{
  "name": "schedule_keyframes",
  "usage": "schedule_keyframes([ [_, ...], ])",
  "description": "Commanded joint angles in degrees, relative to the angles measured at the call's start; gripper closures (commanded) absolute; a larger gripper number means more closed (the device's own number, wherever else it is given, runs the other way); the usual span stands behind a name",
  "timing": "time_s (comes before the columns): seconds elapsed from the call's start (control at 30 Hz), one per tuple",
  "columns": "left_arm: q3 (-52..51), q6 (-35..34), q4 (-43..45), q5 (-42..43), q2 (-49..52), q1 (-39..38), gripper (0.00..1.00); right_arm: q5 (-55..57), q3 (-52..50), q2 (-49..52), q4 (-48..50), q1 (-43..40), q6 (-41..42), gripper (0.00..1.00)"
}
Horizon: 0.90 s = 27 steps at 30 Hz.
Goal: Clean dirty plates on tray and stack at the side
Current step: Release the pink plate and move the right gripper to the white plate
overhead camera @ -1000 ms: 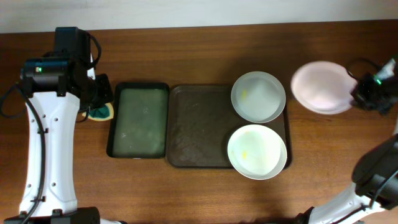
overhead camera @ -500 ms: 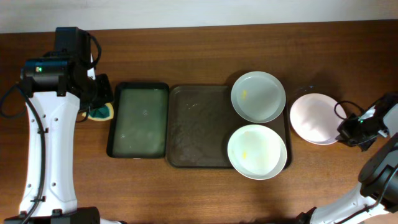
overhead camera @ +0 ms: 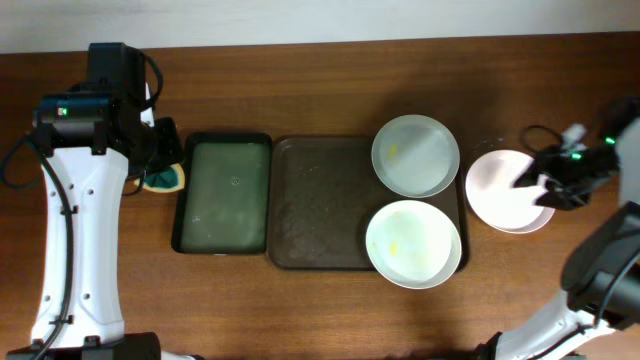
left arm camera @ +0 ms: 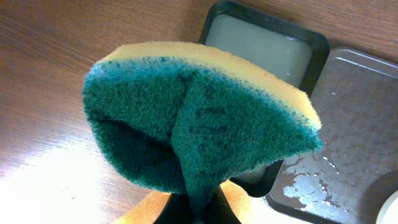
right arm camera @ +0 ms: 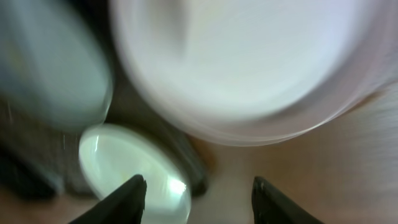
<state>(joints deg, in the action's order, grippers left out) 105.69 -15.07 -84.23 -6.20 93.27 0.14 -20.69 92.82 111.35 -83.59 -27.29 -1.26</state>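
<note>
Two white plates, each with a small yellow smear, lie on the right end of the dark brown tray [overhead camera: 320, 205]: the far plate [overhead camera: 415, 155] and the near plate [overhead camera: 413, 243]. A third white plate [overhead camera: 500, 190] rests on the table just right of the tray, and it fills the top of the blurred right wrist view [right arm camera: 249, 62]. My right gripper [overhead camera: 540, 187] hovers open over that plate's right edge, with nothing between its fingers [right arm camera: 134, 194]. My left gripper [overhead camera: 160, 170] stays left of the black tray, shut on a green and yellow sponge [left arm camera: 199, 118].
A narrower black tray [overhead camera: 182, 195] with a greenish inside stands left of the brown tray. The brown tray's left half is wet and bare. A cable trails near the right arm [overhead camera: 600, 150]. Bare wooden table lies in front and behind.
My right gripper brought the third plate down onto the table beside the tray, opened and let it go. The left arm and sponge have not moved.
</note>
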Motion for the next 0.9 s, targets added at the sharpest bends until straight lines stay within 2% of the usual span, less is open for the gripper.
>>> schedule_keyframes([
  [0.0, 0.0, -0.8, 0.2, 0.4, 0.0, 0.1, 1.00, -1.0, -1.4, -0.4, -4.9, 8.4, -8.0, 0.43],
  [0.1, 0.0, -0.8, 0.1, 0.4, 0.0, 0.1, 1.00, 1.9, -5.4, -0.4, -5.1, 14.6, -7.1, 0.43],
  [0.27, 0.0, -0.8, -0.1, 0.4, 0.0, 0.1, 1.00, 11.1, -12.4, -0.4, 0.6, 19.9, 1.7, 0.45],
  [0.4, 0.0, -0.8, 0.0, 0.4, 0.0, 0.1, 1.00, 11.3, -14.7, -0.4, 3.2, 20.5, 3.5, 0.64],
  [0.67, 0.0, -0.8, 0.0, 0.4, 0.0, 0.1, 0.99, 11.7, -18.6, -0.4, 5.9, 20.5, 5.1, 0.65],
  [0.87, 0.0, -0.8, 0.0, 0.4, 0.0, 0.1, 0.99, 11.7, -20.4, -0.4, 6.9, 20.5, 6.4, 0.73],
])
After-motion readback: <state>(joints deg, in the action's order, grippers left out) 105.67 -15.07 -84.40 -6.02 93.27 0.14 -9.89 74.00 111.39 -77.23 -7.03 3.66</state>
